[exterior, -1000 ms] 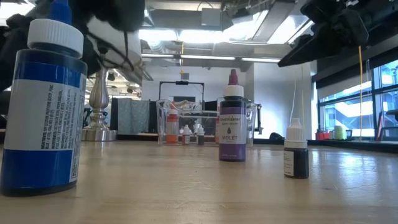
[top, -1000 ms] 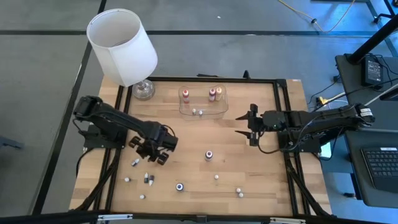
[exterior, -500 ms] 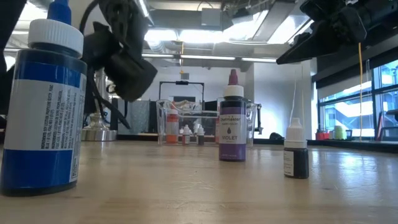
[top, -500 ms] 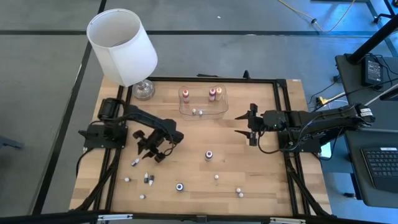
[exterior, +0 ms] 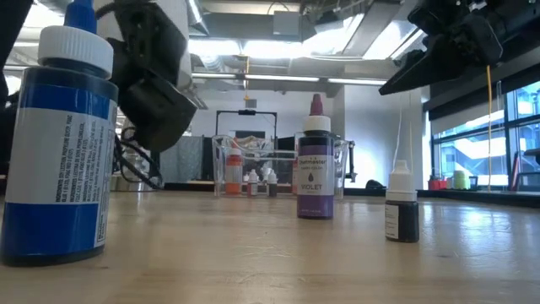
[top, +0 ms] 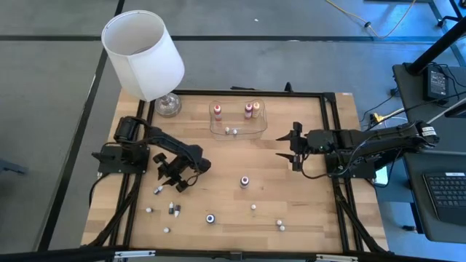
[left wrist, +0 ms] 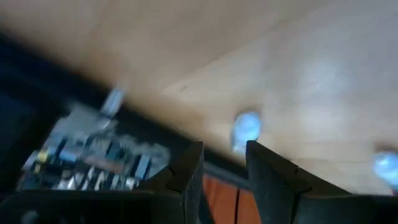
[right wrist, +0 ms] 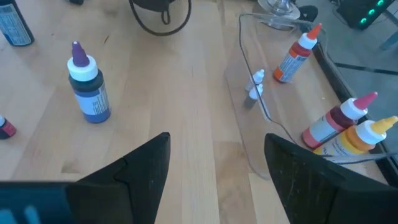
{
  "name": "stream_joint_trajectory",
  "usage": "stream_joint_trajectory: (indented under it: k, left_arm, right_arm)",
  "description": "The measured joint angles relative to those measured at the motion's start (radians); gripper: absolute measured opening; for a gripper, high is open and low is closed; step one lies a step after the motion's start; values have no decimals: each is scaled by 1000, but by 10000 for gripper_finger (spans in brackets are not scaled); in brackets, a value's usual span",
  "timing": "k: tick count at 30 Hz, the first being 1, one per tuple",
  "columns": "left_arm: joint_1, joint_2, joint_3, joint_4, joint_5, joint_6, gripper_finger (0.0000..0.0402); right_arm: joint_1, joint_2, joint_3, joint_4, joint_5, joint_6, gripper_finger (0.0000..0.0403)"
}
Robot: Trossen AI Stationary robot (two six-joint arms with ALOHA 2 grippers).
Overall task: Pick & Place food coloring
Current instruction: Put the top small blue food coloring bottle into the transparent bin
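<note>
Wooden table (top: 306,196), small bottles scattered between arms. Left gripper (top: 177,177) hovering narrowly parted, empty, small whitish bottle (top: 158,190) just beyond. Right gripper (top: 290,147) spread wide, empty, violet bottle (top: 245,181) well apart.

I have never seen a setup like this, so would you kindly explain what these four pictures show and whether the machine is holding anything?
These are two dark robot arms at a wooden table, filmed at one moment by four cameras: one overhead, one at table height, and one on each wrist. The left gripper hangs over the table's left side with its jaws close together and nothing between them. The right gripper waits on the right with its jaws spread wide, also empty. Small food coloring bottles stand scattered about, including a violet bottle and a blue bottle. A clear tray at the back already holds an orange bottle and a few others. A lamp stands at the back left corner.
</note>
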Motion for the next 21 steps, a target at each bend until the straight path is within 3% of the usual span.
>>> stream_joint_trajectory:
  k: [5,11,21]
  left_arm:
    - [-32,-89,-52,197,4,-118,116]
    - [-69,-158,-91,198,0,-275,116]
    - [-150,-162,-151,241,-4,-380,116]
  right_arm:
    - [0,0,0,0,0,0,261]
    - [0,0,0,0,0,0,261]
    - [0,0,0,1,0,1,261]
